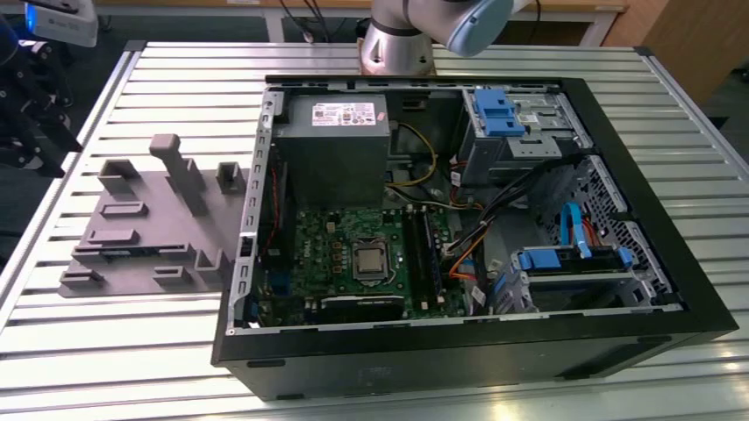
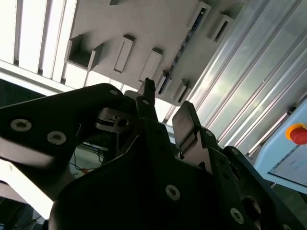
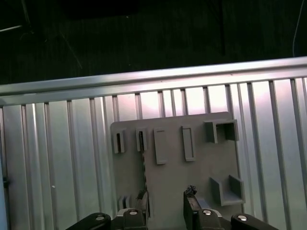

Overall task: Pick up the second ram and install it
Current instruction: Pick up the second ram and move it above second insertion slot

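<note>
I'm on the second ram [image 3: 143, 163] now. It stands on its thin edge in the grey fixture plate [image 3: 192, 177], one end tucked into a small slotted block, and all I get of it is a dark narrow line. In the second wrist view the same stick [image 2: 180, 50] runs across the plate [image 2: 144, 24] between the holders. I count one stick in that fixture.

The gripper [image 3: 167, 203] hangs above the plate with its two fingers [image 3: 190, 199] partly apart and nothing between them. One finger sits almost in line with the near end of the ram, but I can't tell if it is touching. The second wrist view shows the same thing: gripper [image 2: 165, 108] partly open, plate in the background.

In the exterior view, the fixture plate [image 1: 153, 228] lies on the slatted metal table [image 1: 175, 70], touching the case on the exterior view's left side.

The open computer case [image 1: 468, 351] holds:
- one grey power supply [image 1: 331, 140]
- one green motherboard [image 1: 339, 263] with the processor socket [image 1: 372, 260] in the middle
- long black slot rails [image 1: 418, 254] just beside the socket, though I can't make out if a stick is seated in them
- two blue drive brackets, one [image 1: 497, 110] at the far corner and one [image 1: 574, 259] nearer
- a tangle of cables

The arm [image 1: 395, 44] rises behind the case.
</note>
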Motion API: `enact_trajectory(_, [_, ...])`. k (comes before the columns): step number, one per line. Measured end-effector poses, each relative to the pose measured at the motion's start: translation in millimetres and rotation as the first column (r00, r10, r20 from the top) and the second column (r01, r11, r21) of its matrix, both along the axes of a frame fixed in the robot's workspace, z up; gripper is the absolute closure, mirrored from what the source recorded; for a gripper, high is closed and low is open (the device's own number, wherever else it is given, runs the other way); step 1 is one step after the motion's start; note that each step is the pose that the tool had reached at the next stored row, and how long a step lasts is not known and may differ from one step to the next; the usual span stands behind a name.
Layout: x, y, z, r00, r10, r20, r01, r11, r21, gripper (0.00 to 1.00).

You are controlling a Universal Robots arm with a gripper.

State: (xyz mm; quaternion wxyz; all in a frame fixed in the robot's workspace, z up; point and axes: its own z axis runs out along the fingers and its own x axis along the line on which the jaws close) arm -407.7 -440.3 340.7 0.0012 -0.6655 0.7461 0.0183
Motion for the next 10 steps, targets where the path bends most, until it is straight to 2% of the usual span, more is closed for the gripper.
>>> enact_trajectory(6, [-1.6,-0.1,-9.4,1.0000,0.007,0.0002,-0.007,1.0000,0.0000,0.59])
enact_trajectory(7, [-1.9,-0.2,-11.1,1.0000,0.009,0.0002,-0.009,1.0000,0.0001,0.66])
enact_trajectory(10, [-3.0,-0.6,-15.3,0.9999,0.011,0.0001,-0.011,0.9999,0.0000,0.66])
